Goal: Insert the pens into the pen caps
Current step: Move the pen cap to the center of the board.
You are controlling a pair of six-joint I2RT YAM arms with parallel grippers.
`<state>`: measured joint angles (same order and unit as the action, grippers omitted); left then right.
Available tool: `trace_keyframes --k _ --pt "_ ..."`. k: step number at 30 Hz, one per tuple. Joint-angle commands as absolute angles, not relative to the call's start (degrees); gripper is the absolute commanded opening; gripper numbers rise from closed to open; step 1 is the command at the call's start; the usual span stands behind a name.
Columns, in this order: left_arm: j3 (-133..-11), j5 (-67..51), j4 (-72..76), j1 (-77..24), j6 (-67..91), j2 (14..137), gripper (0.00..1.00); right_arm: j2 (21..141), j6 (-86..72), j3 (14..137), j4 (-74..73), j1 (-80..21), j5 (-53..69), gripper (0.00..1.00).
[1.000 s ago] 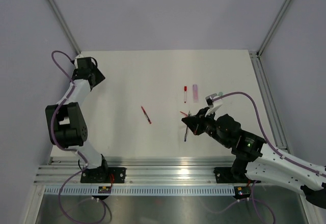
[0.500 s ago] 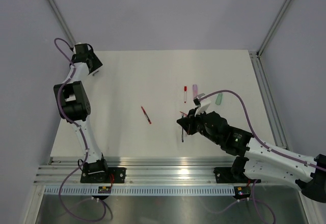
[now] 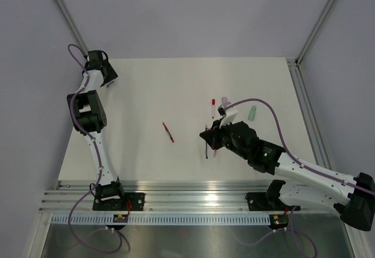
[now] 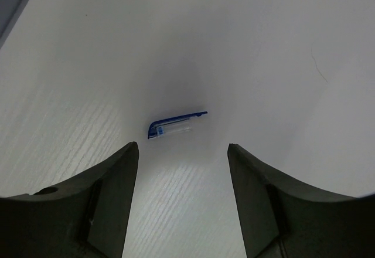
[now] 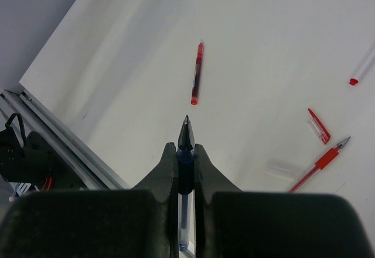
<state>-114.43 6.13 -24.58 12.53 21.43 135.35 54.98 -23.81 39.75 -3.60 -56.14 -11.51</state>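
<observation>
Pairing step for the blue set, by the look of it. Clamped in the right claw [image 5: 186,149], jaws closed tight on the barrel: a slim blue stick pen with a clear barrel [image 5: 186,133], dark tip poking forward past the fingertips, lifted off the white desk [image 5: 117,47]. Spread well apart and gripping nothing: the left claw [image 4: 181,148], hovering low. Lying flat just ahead of that claw, in line with the gap between its fingers: a short blue cap with clip and clear sleeve [image 4: 174,124]. Well ahead of the right claw, a thin red stick pen [image 5: 197,73]; off to the right in that claw's own view, a small red clipped cap [image 5: 319,125] near another red-gripped pen [image 5: 319,164].

Next, probably: lower the left claw over the blue cap, close on it, lift it, then bring both claws together. Calls for lining the pen tip squarely with the cap's mouth; impossible to tell from here which end is open.
</observation>
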Motion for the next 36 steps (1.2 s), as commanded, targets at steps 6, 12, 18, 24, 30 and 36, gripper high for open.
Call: trace_keyframes --k 6,12,18,24,30,36 --pt "-118.3 5.4 -24.6 13.2 20.7 138.2 0.63 54.7 -23.2 41.6 -0.7 -54.6 -9.6 0.00" --pt "-119.0 6.6 -24.3 13.4 20.1 138.4 0.64 55.3 -23.2 41.4 -0.6 -54.4 -9.1 0.00" --pt "-122.5 6.7 -26.8 13.5 19.6 140.8 0.61 55.6 -23.1 41.4 -0.6 -54.1 -9.0 0.00" --pt "-124.2 6.0 -28.0 13.6 19.6 142.3 0.59 55.9 -23.2 41.4 1.2 -54.0 -8.7 0.00" --pt "-124.5 6.1 -28.8 13.6 19.8 142.6 0.58 55.7 -23.2 41.3 1.3 -53.9 -8.5 0.00" --pt "-124.8 6.0 -29.3 14.1 20.9 142.7 0.52 54.9 -23.5 41.0 1.1 -53.9 -8.7 0.00"
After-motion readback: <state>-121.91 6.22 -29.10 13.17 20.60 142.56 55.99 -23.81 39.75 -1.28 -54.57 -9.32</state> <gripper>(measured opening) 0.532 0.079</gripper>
